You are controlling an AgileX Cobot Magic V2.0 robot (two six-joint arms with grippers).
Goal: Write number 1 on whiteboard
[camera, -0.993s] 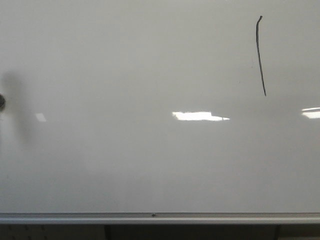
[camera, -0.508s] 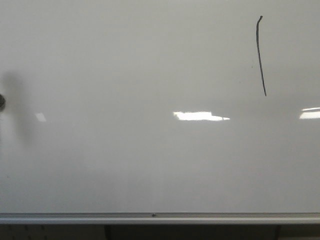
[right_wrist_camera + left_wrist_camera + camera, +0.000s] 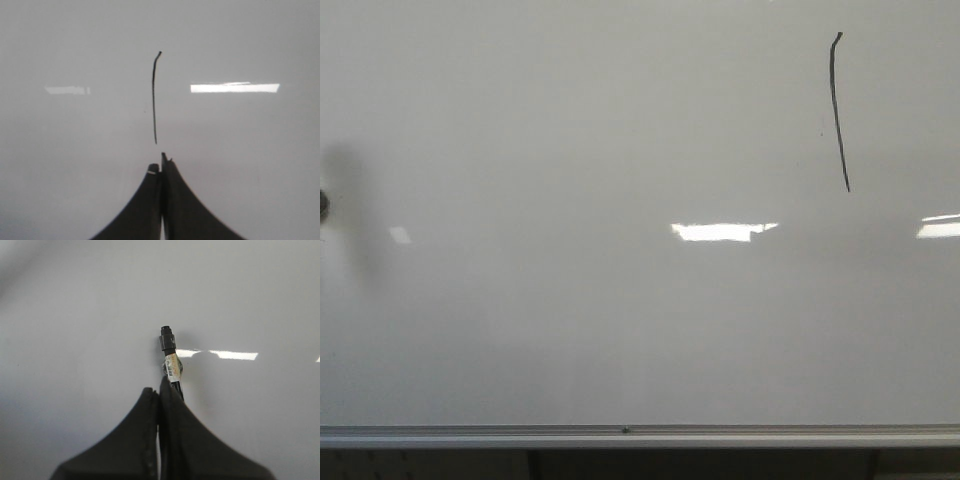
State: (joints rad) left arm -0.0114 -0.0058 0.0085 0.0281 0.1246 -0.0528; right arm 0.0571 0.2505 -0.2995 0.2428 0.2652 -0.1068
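The whiteboard [image 3: 570, 330] fills the front view, with a silver rail [image 3: 620, 435] along its lower edge. The number 1 [image 3: 838, 110] is a thin, dark, slightly slanted stroke at the upper right. It also shows in the right wrist view [image 3: 154, 100], just beyond my right gripper [image 3: 160, 167]. That gripper's jaws are pressed together with nothing between them, and they are apart from the stroke's lower end. My left gripper [image 3: 160, 391] is shut on a black marker [image 3: 171, 360] with a label, which points at the bare board [image 3: 75, 340].
A small dark round thing [image 3: 323, 203] sits at the board's left edge with a soft shadow [image 3: 355, 215] beside it. Bright rectangular light reflections [image 3: 720, 231] lie across the middle and at the right edge [image 3: 940, 227]. Neither gripper shows in the front view.
The stroke and the light reflections have shifted by a few pixels in the front view. Nothing else has visibly changed.
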